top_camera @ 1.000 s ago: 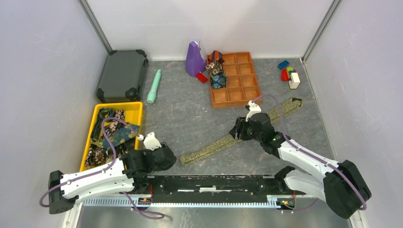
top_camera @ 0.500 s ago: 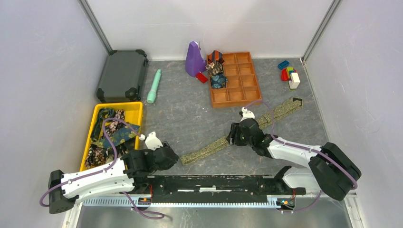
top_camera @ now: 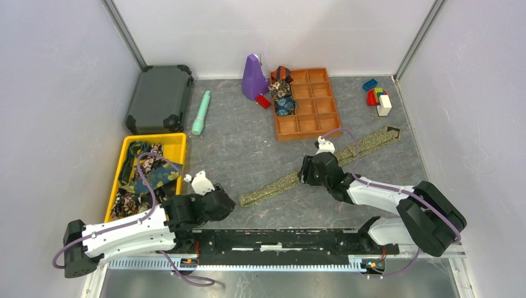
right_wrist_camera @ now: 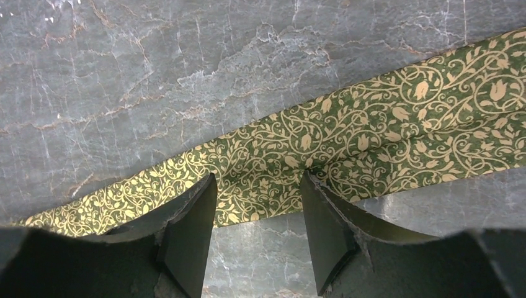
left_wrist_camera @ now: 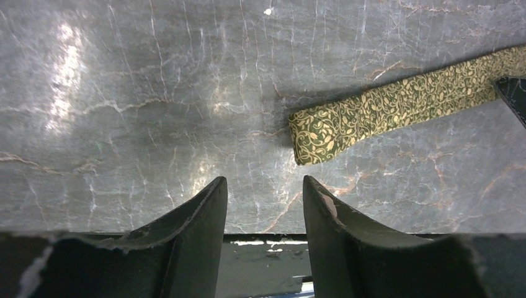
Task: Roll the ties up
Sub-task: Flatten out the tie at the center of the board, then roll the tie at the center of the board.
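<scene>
An olive-gold tie [top_camera: 276, 185] lies flat and diagonal on the table, narrow end near left, wide end [top_camera: 387, 133] far right. My right gripper [top_camera: 308, 171] is open, low over its middle; in the right wrist view both fingertips [right_wrist_camera: 205, 186] overlap the near edge of the tie [right_wrist_camera: 372, 124]. My left gripper [top_camera: 223, 205] is open and empty, just short of the narrow end; that end [left_wrist_camera: 322, 127] shows ahead and right of the gripper [left_wrist_camera: 263, 181]. Several flat ties [top_camera: 149, 174] lie in a yellow bin [top_camera: 177, 139]. Rolled ties [top_camera: 282, 93] sit in an orange tray [top_camera: 319, 108].
A dark grey case [top_camera: 160, 98] lies at the back left, with a teal cylinder [top_camera: 200, 113] beside it. A purple object [top_camera: 253, 77] stands next to the tray. Coloured toy blocks [top_camera: 377, 96] sit at the back right. Walls enclose three sides.
The right gripper came left and down over the tie's middle, and the tie shifted slightly away from the near edge. The left gripper crept a little right, toward the narrow end.
</scene>
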Available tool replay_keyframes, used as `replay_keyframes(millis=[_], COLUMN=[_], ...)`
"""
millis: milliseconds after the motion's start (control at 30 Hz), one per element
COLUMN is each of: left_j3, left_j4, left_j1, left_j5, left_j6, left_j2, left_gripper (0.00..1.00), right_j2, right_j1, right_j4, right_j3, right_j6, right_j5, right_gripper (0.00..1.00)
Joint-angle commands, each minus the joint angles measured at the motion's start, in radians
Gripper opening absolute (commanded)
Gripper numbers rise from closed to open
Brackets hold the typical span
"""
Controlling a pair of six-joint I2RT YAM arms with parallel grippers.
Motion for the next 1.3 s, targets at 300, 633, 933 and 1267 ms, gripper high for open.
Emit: replay_keyframes(millis=[300, 633, 933, 1267], left_j3=[0.338, 0.697, 0.952, 1.1], left_j4=[0.228, 0.371, 0.36, 0.335], left_j1=[0.091, 0.206, 0.257, 0.259], left_j5=[-0.042, 0.248, 0.364, 0.414], left_j6=[0.592, 0.879, 0.972, 1.008], left_j2=[0.307, 0.869, 1.2, 1.399], left_gripper=[0.52, 0.4, 0.35, 0.34], right_j2=[-0.244, -0.289, -0.134, -0.076], right_j1=[-0.003, -0.003, -0.003, -0.003], right_j4=[-0.237, -0.209, -0.108, -0.051], right_j3=[-0.035, -0.173, -0.148, -0.149], right_j6=[-0.066, -0.06, -0.086, -0.109], right_j5=[0.002, 0.01, 0.006, 0.014], right_gripper=[0.57, 0.35, 0.25, 0.25])
